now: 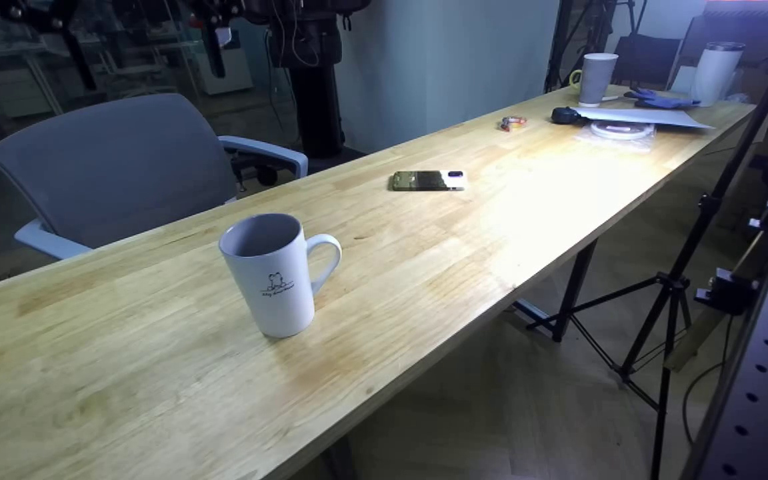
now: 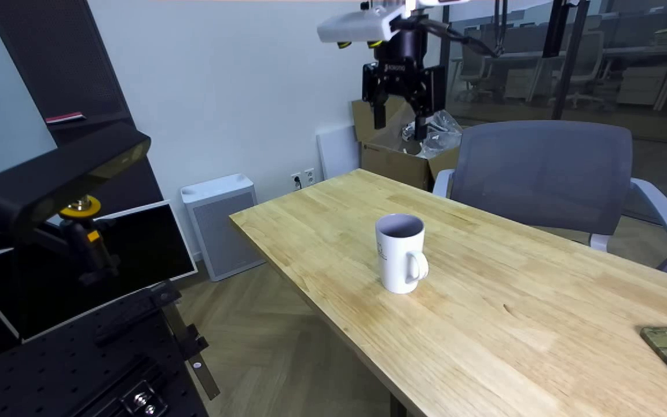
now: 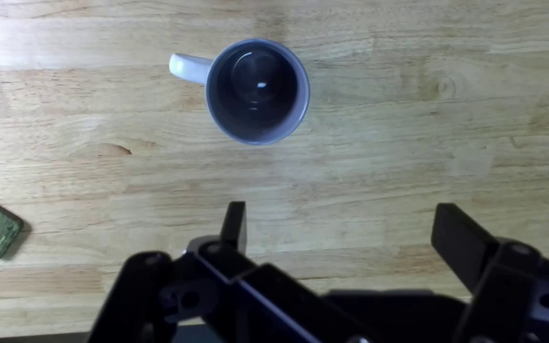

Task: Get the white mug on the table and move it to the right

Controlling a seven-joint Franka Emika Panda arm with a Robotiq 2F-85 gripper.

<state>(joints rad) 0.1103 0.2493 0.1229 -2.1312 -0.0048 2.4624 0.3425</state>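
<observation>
- The white mug (image 1: pixel 283 300) should handle as stiff, fairly heavy ceramic; a knock could chip it, and the smooth glaze may slip under a weak pinch.
- Best hold, I judge: across opposite walls of the body, clear of the loop handle (image 1: pixel 337 255), which would skew the grip.
- Tall, narrowing slightly toward the base, grey inside, with a small dark cartoon print (image 1: pixel 277 285) on its side.
- It stands upright on the butcher-block table (image 1: pixel 157 373), well apart from the smartphone (image 1: pixel 429 181), its handle on the phone's side.
- The Robotiq gripper (image 3: pixel 341 212) hangs above the table, fingers spread wide, nothing between them, the mug untouched.
- A mesh-backed office chair (image 1: pixel 127 167) stands by the long edge.
</observation>
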